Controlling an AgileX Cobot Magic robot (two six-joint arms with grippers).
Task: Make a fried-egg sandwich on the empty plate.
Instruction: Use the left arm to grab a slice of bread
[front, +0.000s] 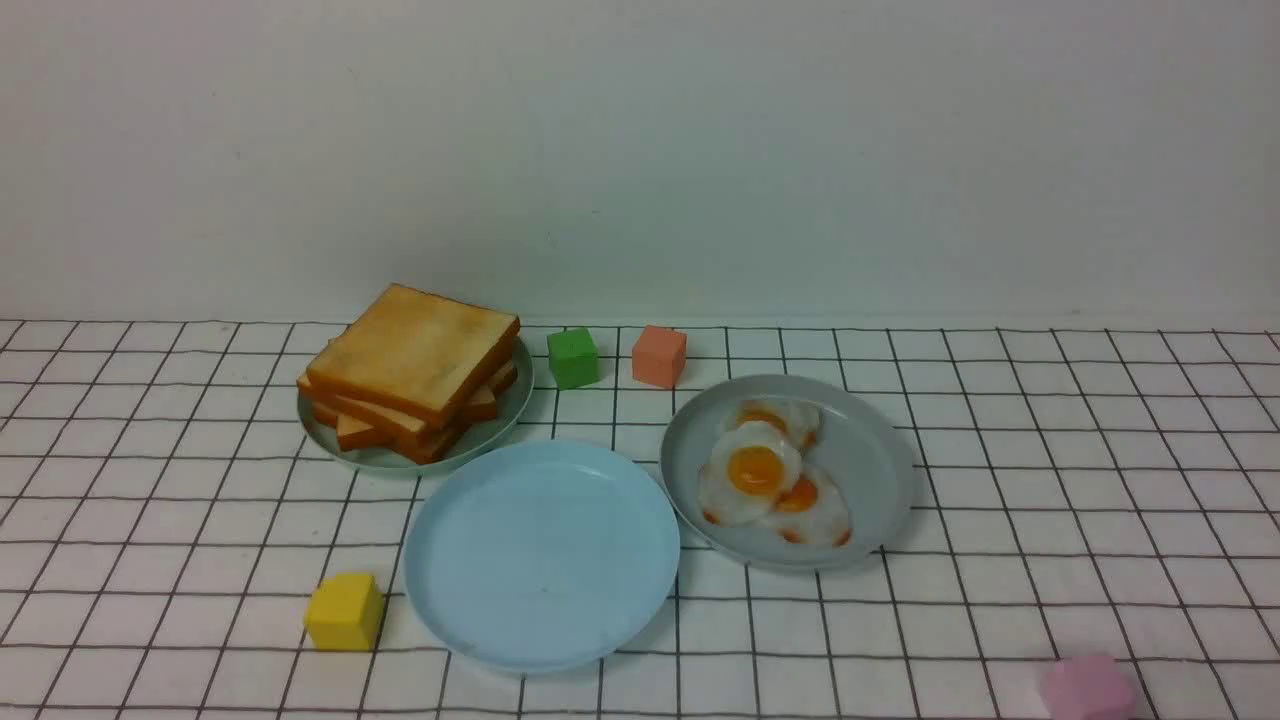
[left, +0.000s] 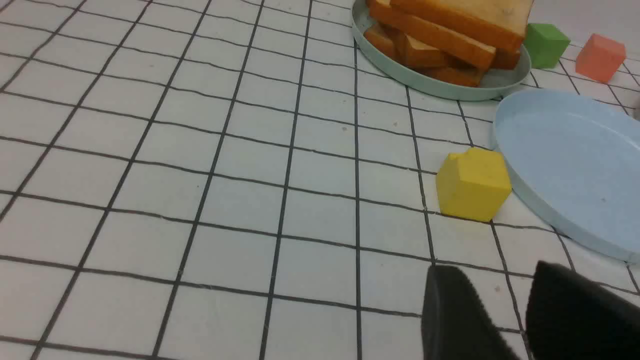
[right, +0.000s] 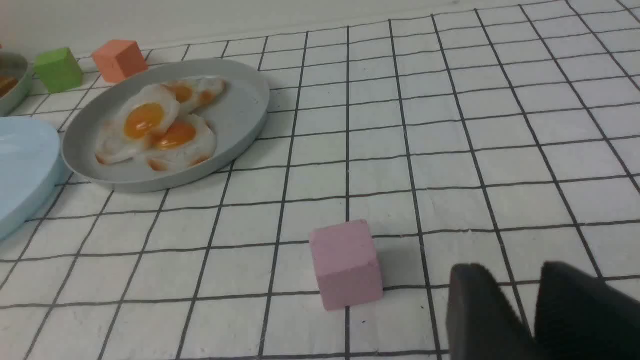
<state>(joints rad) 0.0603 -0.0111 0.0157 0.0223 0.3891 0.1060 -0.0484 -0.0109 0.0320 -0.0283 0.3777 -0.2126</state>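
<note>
Empty plate (front: 545, 560) near yellow block (front: 342, 612), toast stack (front: 415, 355) and grey egg plate (front: 880, 490), left fingers (left: 452, 315) and right fingers (right: 480, 315) apart.

From my front view, toast slices (front: 412, 352) are lying piled on a plate (front: 507, 428) at upper left; fried eggs (front: 752, 471) are overlapping on another (front: 880, 500), right of centre; the empty plate (front: 543, 556) is sitting between, nearer me.

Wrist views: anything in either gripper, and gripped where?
Nothing is held. The left gripper and the right gripper both stand open with bare tabletop grid between their fingertips.
</note>
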